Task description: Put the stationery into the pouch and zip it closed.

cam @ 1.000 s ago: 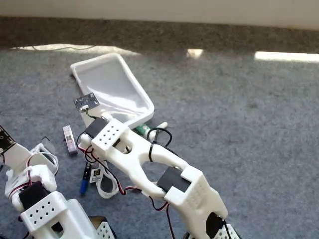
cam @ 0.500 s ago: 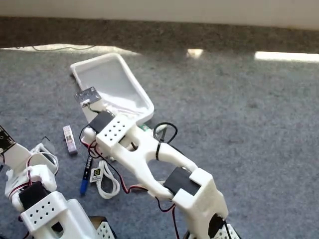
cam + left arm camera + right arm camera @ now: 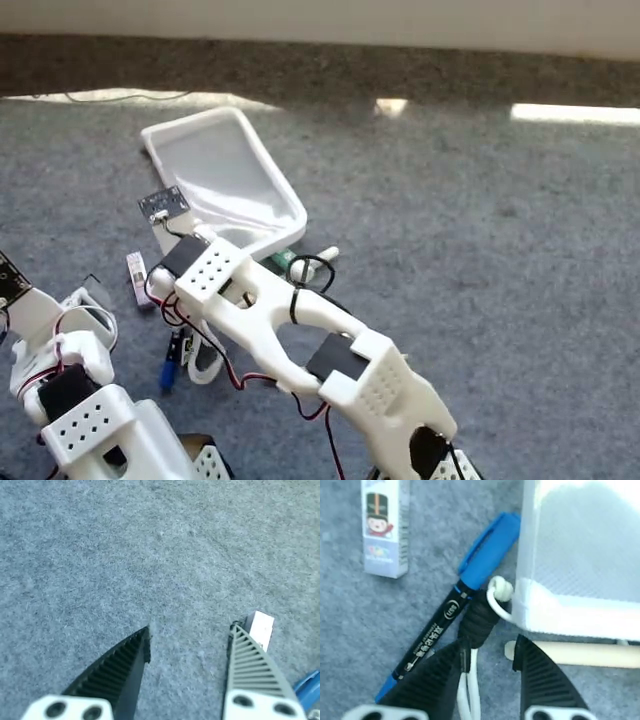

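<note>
The white pouch [image 3: 225,180] lies open on the grey carpet, also seen close up as the pouch [image 3: 580,555]. A blue pen [image 3: 470,595], a small boxed eraser [image 3: 382,527] and a white cord with a black end [image 3: 479,620] lie beside the pouch's near corner. My right gripper [image 3: 489,652] hovers over them, slightly open, with the cord running between its fingers. A cream stick [image 3: 570,652] lies by the pouch edge. The right arm [image 3: 260,310] stretches across to the pen [image 3: 170,365] and eraser [image 3: 137,278]. My left gripper [image 3: 190,630] is open over bare carpet, the eraser [image 3: 261,627] just past one fingertip.
A green marker [image 3: 298,262] lies beside the pouch's near edge, next to the right arm. The left arm [image 3: 60,380] sits at the lower left corner. A white cable loop [image 3: 205,365] lies by the pen. Open carpet extends to the right.
The right arm drew back slightly, then shifted left toward the eraser and pen, uncovering more of the green marker. The left arm has not moved.
</note>
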